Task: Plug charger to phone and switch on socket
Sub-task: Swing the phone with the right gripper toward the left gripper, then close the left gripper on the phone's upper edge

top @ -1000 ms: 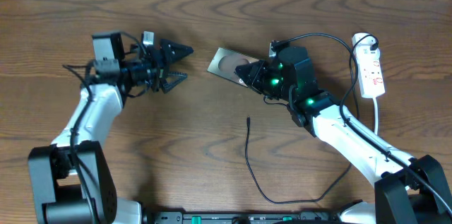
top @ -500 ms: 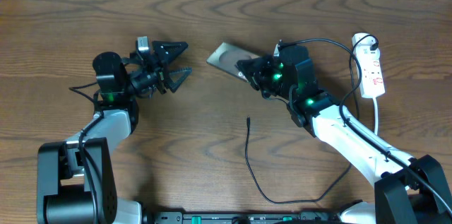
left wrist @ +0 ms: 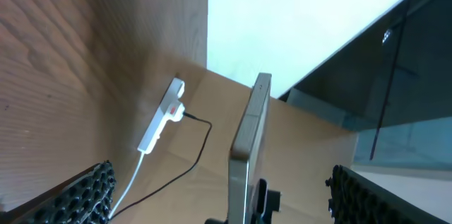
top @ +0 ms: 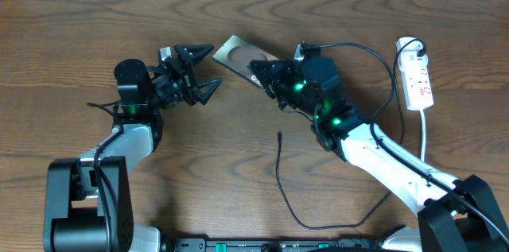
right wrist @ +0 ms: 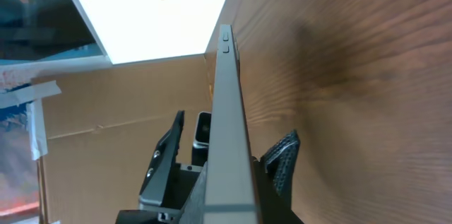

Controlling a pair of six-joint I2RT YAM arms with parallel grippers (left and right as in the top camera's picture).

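The right gripper point(top: 261, 73) is pinching the phone point(top: 237, 52) by one end, its fingers pressed together on the thin slab. The free end is pointing toward the left gripper point(top: 203, 67). From overhead the phone's face is showing a pale curved graphic, but any print on it is too small to read. In the right wrist view the phone point(right wrist: 229, 125) is appearing edge-on, with two small side buttons point(right wrist: 226, 39) near its far end.

The left gripper is standing spread wide, holding nothing, just beside the phone's free end. In its own camera its ribbed fingers point(left wrist: 85, 192) are framing the phone point(left wrist: 247, 146), which is standing narrow and upright between them and apart from both.

The charger point(top: 280, 164) is lying loose on the table point(top: 199, 164) near the right arm, its connector tip point(top: 280, 135) pointing toward the phone but well short of it. The socket point(top: 418, 81) is lying at the table's far right, showing small red marks point(top: 421, 87) that cannot be read, with its white cord point(top: 425, 137) trailing toward the near edge.
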